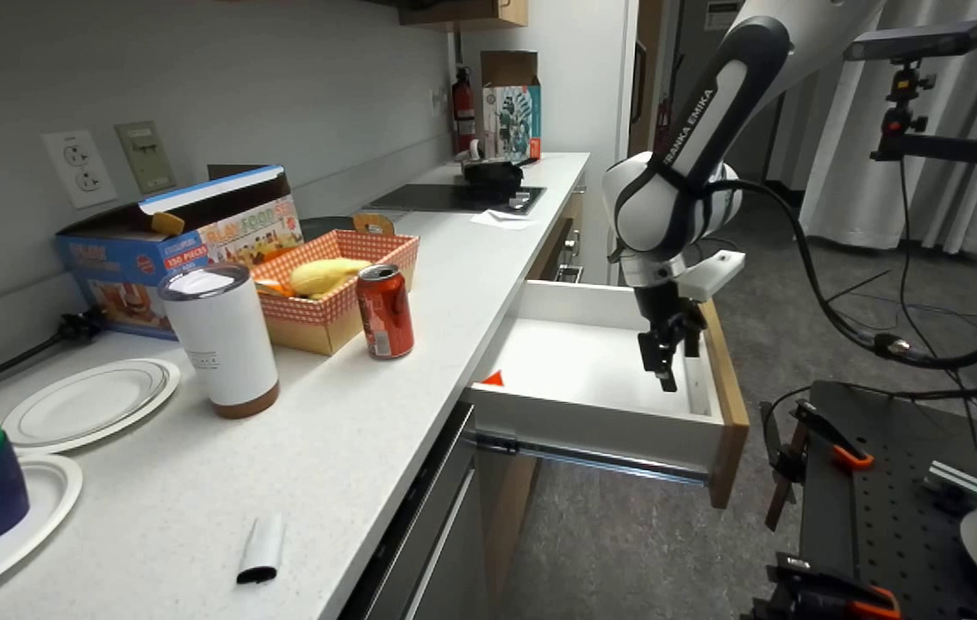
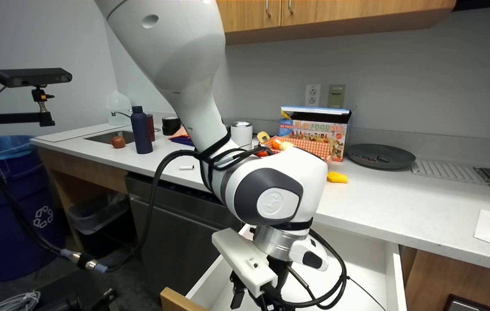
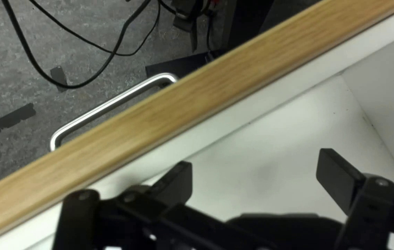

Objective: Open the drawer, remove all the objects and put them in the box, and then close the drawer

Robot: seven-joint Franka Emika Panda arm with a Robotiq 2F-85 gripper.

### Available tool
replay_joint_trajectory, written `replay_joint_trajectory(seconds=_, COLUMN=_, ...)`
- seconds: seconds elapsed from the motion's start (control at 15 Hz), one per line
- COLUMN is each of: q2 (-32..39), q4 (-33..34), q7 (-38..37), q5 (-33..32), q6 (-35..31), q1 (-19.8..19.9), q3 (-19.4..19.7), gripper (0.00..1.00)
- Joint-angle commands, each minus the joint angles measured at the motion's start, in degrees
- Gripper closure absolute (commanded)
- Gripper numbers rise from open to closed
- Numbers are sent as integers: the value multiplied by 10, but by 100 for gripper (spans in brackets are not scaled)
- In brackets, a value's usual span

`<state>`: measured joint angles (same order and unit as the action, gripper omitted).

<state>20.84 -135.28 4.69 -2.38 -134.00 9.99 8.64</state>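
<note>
The drawer [image 1: 596, 366] is pulled out, with a white interior and a light wood front; it shows in an exterior view [image 2: 364, 276] and in the wrist view [image 3: 197, 100]. A small orange-red piece [image 1: 494, 379] lies in the drawer's corner by the counter. My gripper [image 1: 680, 366] is over the drawer beside its front panel. In the wrist view its fingers [image 3: 255, 170] are wide apart with only white drawer floor between them. The box [image 1: 329, 297], red-checked and open-topped, is on the counter and shows in an exterior view [image 2: 310, 146]. It holds a yellow curved piece [image 1: 329, 275] and orange pieces.
A red can [image 1: 385, 312] and a white tumbler [image 1: 221, 340] stand beside the box, with a blue printed box [image 1: 230, 232] behind. A yellow piece [image 2: 337, 177] lies on the counter. The counter edge [image 2: 400, 239] overhangs the drawer's back. Plates [image 1: 92, 400] lie further along.
</note>
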Motion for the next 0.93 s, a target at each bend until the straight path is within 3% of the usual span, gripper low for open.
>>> replay_joint_trajectory(seconds=0.0, q2=-28, q4=-38, q7=-37, q5=-29, q6=9, q1=-13, q3=14, gripper=0)
replay_joint_trajectory(seconds=0.53, q2=-41, q4=-56, q7=-114, q5=-67, q6=86, q1=-20, q3=28, gripper=0)
replay_joint_trajectory(seconds=0.87, q2=-89, q4=-38, q7=-201, q5=-128, q6=46, q1=-43, q3=35, gripper=0)
